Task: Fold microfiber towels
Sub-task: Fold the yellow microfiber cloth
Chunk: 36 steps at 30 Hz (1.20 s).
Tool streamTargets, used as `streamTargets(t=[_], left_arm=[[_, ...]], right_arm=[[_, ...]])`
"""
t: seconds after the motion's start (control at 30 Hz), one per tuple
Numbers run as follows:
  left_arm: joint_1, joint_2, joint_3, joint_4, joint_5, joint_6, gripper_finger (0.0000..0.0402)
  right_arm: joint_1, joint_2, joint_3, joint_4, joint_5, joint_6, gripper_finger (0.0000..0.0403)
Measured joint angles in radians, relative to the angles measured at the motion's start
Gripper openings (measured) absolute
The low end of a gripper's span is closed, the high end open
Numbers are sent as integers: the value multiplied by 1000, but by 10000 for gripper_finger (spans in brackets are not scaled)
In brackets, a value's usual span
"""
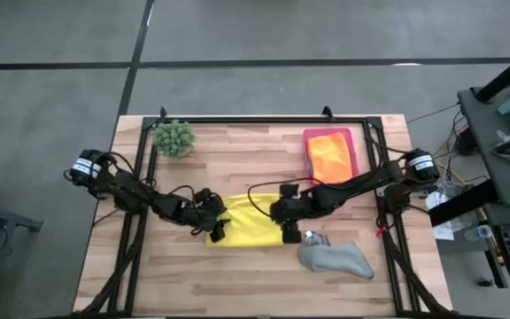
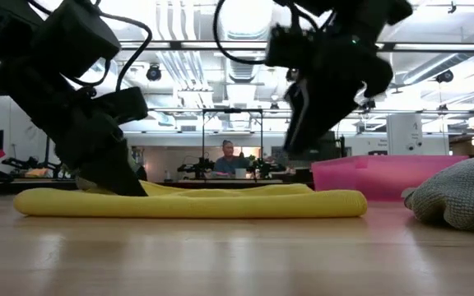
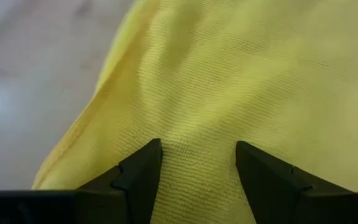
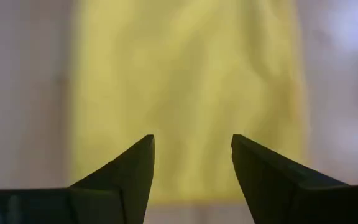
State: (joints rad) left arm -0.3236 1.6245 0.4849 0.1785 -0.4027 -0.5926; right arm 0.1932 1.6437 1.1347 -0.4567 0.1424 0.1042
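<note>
Lying mid-surface point(image 1: 237, 266), the yellow towel point(image 1: 253, 220) has the left hand point(image 1: 217, 232) partly open on its 9 o'clock end; the right hand point(image 1: 290, 234) hovers partly open at 3 o'clock.

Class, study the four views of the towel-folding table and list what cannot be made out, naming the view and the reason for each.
1. High view: the left gripper covers the far-left corner of the yellow towel, so its fold there is hidden.
2. Low view: the pink tray shows side-on only; the orange towel inside is hidden by its wall.
3. Right wrist view: the yellow towel is blurred; its weave and creases are unreadable.
4. Low view: the grey towel is cut off by the edge.
</note>
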Motion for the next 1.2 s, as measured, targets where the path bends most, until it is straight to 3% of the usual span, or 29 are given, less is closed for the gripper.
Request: streamTargets(t=[0.1, 0.2, 0.4, 0.73, 0.97, 1.2], left_arm=[[-12, -1, 1, -3, 117, -6, 193], [-23, -3, 2, -16, 183, -10, 193], [-26, -62, 3, -40, 128, 13, 193], [-24, -309, 18, -115, 91, 128, 193], [-32, -399, 23, -153, 75, 126, 193], [-71, -331, 26, -136, 10, 48, 193]], right_arm=[[-17, -28, -10, -42, 99, -1, 203], [-48, -50, -25, -20, 117, 0, 203], [-92, -28, -56, 77, 72, -32, 203], [-35, -40, -50, 138, 34, -59, 203], [-35, -44, -55, 102, -17, 261, 203], [-35, -47, -56, 22, -92, 544, 211]])
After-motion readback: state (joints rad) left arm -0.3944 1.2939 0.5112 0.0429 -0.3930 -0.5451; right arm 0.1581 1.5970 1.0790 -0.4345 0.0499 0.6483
